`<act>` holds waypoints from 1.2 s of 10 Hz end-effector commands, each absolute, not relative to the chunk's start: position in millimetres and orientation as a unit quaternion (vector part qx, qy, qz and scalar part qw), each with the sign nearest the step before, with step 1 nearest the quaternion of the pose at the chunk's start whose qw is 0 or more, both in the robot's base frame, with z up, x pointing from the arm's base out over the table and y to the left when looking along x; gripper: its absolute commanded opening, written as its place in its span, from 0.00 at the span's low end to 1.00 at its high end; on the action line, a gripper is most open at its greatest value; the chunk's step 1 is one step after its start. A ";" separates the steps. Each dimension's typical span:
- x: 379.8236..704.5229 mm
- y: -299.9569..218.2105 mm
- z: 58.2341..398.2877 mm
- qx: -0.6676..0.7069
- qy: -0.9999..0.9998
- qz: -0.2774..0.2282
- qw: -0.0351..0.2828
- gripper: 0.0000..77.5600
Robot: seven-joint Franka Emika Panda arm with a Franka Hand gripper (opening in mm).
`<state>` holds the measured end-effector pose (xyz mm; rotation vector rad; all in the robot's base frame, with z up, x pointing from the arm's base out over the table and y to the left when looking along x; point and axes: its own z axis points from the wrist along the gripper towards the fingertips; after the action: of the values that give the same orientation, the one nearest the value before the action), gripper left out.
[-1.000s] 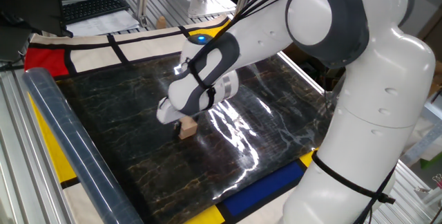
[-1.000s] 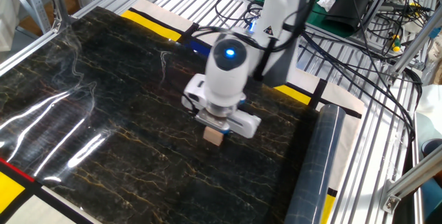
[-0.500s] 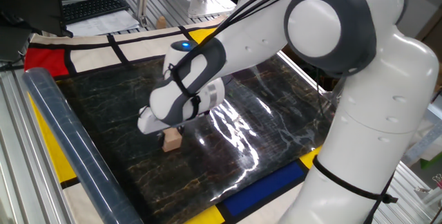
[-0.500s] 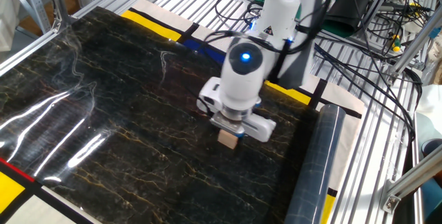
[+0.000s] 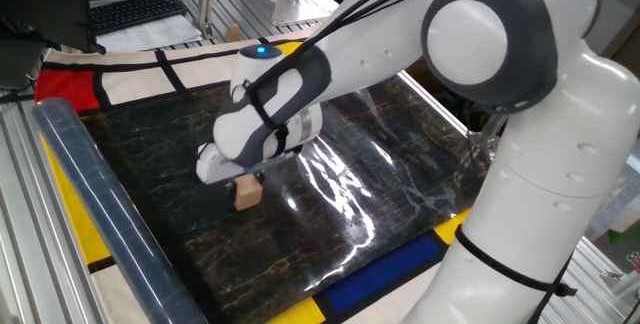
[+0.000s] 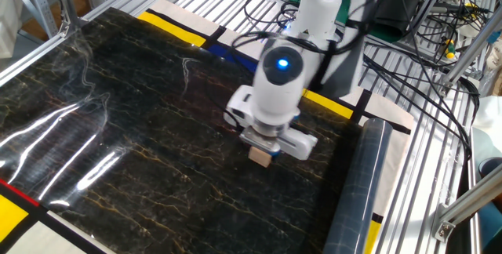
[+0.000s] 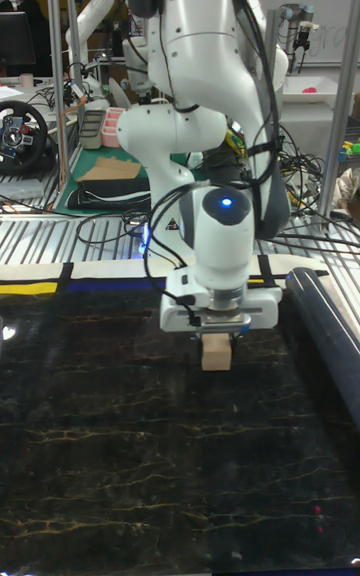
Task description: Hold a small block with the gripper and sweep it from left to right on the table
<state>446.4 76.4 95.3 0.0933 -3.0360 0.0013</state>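
Clamped gripper [image 7: 217, 320] on small block [image 7: 216, 351], upright near table's [image 7: 100, 456] roll-side edge. Best kept block's base flat, grip firm, sweep slow and level, avoiding tipping.

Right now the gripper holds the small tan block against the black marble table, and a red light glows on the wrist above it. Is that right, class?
Not quite: the light on the wrist is blue, not red, as the tall fixed view shows plainly. The rest stands: the gripper holds the small tan block against the black marble table.
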 end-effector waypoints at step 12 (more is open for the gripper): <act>480.9 7.8 63.6 0.077 -0.996 0.021 0.033 0.01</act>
<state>482.7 3.7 67.7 0.2227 -3.0711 0.0662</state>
